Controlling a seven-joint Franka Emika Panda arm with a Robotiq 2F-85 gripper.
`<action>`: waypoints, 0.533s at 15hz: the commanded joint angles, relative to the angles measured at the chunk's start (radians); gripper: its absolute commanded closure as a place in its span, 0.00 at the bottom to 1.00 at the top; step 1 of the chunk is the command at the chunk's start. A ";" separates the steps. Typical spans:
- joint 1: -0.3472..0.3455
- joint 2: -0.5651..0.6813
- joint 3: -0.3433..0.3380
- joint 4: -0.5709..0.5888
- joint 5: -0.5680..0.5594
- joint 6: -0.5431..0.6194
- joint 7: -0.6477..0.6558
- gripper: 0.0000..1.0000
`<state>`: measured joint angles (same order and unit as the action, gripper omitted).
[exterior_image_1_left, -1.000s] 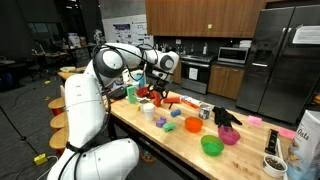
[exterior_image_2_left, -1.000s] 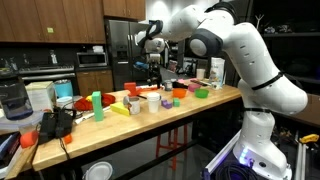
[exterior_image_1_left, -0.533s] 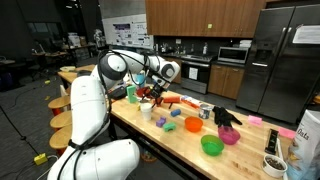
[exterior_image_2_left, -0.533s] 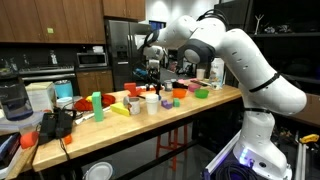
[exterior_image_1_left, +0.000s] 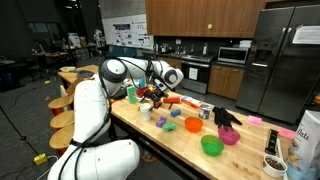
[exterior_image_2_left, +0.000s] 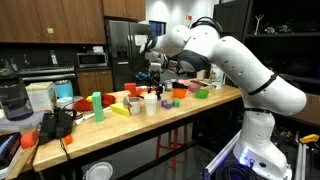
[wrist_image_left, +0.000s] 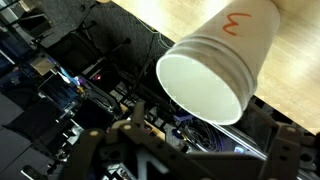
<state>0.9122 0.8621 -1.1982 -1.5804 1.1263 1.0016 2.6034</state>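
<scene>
I'm working over a long wooden worktop (exterior_image_1_left: 170, 142) in a kitchen-style lab. Wooden cabinets (exterior_image_1_left: 200, 18) run along the back wall with a microwave (exterior_image_1_left: 233, 55) below them, and a steel refrigerator (exterior_image_1_left: 285, 60) fills the upper right of an exterior view.

The worktop is crowded. An orange bowl (exterior_image_1_left: 193, 125), a green bowl (exterior_image_1_left: 211, 146) and a pink bowl (exterior_image_1_left: 230, 136) sit toward the lower right of that view. They are well apart from my claw (exterior_image_1_left: 150, 95), which hangs over the left part of the surface among red and white items.

The claw's jaws stand wide apart and hold nothing. In the wrist view the claw (wrist_image_left: 190, 145) comes in from the bottom, and the white paper cup (wrist_image_left: 205, 80) fills the middle of the frame. Its open mouth faces the camera, a red mark shows on its side, and neither finger touches it.

The cup is close to the worktop's long edge, which cuts diagonally across the upper right of the wrist view. Dark floor and cables (wrist_image_left: 80, 90) lie beyond that edge.

In an exterior view the cup (exterior_image_2_left: 152, 103) sits just beside a silver tin can (exterior_image_2_left: 140, 105), with a green block (exterior_image_2_left: 97, 100) farther left. Open room lies off the near edge, and round stools (exterior_image_1_left: 60, 120) stand at the lower left of an exterior view.
</scene>
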 joint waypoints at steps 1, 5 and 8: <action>0.009 0.054 -0.062 -0.007 0.078 -0.070 0.000 0.31; 0.013 0.102 -0.106 -0.017 0.138 -0.123 0.000 0.63; 0.016 0.132 -0.134 -0.022 0.174 -0.154 0.000 0.87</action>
<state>0.9124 0.9555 -1.2740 -1.5896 1.2500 0.8988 2.6037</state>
